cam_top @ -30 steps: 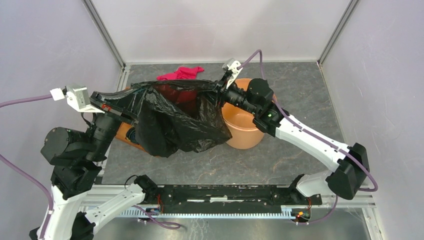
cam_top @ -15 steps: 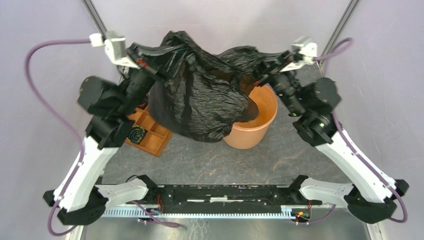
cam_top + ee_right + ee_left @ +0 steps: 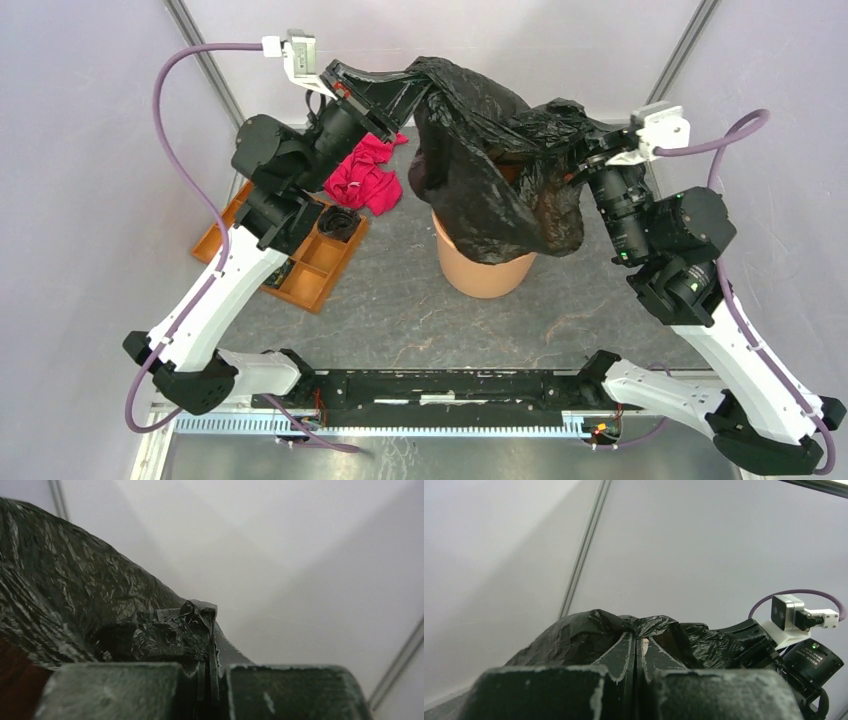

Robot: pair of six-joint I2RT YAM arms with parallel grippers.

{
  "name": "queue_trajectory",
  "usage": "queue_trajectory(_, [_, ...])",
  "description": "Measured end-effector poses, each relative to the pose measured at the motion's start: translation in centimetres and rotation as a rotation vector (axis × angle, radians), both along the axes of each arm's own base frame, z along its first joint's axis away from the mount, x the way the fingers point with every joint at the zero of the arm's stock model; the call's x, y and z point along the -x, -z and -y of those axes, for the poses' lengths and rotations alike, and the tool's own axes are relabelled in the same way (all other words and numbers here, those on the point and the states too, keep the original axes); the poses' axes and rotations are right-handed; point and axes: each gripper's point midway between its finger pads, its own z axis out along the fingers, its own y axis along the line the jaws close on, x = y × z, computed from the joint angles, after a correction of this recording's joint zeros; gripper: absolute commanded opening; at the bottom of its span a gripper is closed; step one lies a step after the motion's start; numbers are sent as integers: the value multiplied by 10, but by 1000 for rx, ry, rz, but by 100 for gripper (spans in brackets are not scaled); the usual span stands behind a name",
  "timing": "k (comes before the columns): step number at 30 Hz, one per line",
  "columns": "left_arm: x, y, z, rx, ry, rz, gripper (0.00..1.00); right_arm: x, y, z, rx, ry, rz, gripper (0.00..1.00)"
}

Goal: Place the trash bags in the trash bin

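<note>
The trash bag now hangs right over the trash bin, its slack belly draped across the mouth and hiding the whole rim. A second ago it was stretched low and to the left above the tray, and half a second ago it only reached the bin's left side. The carry therefore looks all but finished, and what seems left is to lower the film inside and let go. How much has already dropped in cannot be told, since the bag covers the opening. It is held up at two points: the left fingers are pressed together on a gathered pinch of film, and the right fingers are likewise clamped on a crumpled fold. The film is thin, glossy black and finely creased, showing brownish where it is stretched on its right side; it will likely billow and cling rather than drop cleanly. The bin is smooth terracotta-orange plastic, round and tapering to its base. With the bag gone from the left, the pink-red cloth lies uncovered, soft and rumpled, beside the flat orange tray with its square compartments, on the grey stone-patterned table.
</note>
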Motion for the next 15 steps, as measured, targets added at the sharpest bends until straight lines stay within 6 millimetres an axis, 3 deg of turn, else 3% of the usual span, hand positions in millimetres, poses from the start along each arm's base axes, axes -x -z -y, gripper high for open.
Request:
queue_trajectory(3, [-8, 8, 7, 19, 13, -41, 2, -6, 12, 4, 61, 47, -25, 1])
queue_trajectory(8, [-31, 41, 9, 26, -38, -177, 2, -6, 24, -5, 121, 16, -34, 1])
queue_trajectory(15, [-76, 111, -13, -69, -269, -451, 2, -9, 46, -19, 157, -31, -43, 0])
